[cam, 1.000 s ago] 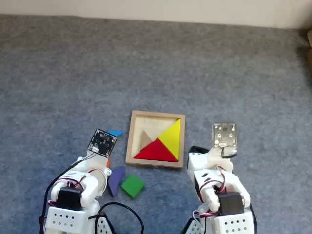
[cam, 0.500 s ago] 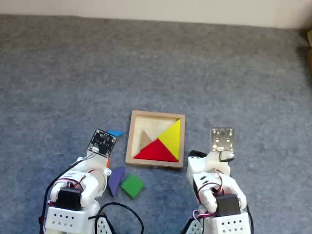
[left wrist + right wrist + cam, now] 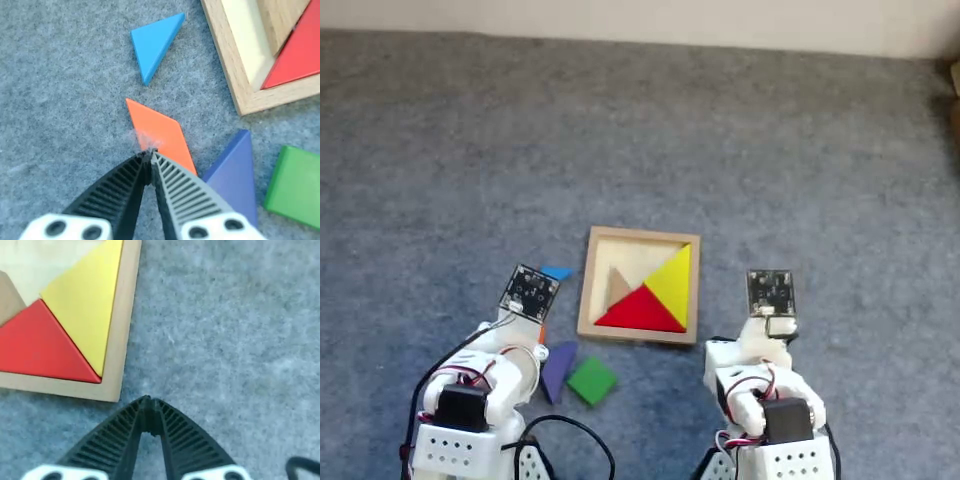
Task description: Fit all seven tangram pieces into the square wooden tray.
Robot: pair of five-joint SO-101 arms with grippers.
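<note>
The square wooden tray [image 3: 590,290] lies mid-table holding a red triangle [image 3: 638,310], a yellow triangle [image 3: 675,280] and a tan wooden triangle [image 3: 617,286]. Left of it lie a light blue triangle [image 3: 154,41], an orange parallelogram [image 3: 162,134], a dark blue triangle [image 3: 234,172] and a green square [image 3: 295,180]. My left gripper [image 3: 150,156] is shut, its tips at the orange piece's edge, holding nothing. My right gripper [image 3: 148,405] is shut and empty over the carpet just outside the tray's near right corner [image 3: 119,385].
Grey carpet covers the table. Open carpet stretches beyond the tray and to the right of it [image 3: 860,200]. Both arm bases [image 3: 470,420] sit at the near edge. A pale wall strip runs along the far side.
The right arm has lowered its gripper toward the carpet, shifting slightly toward its base. The left arm and all pieces have stayed put.
</note>
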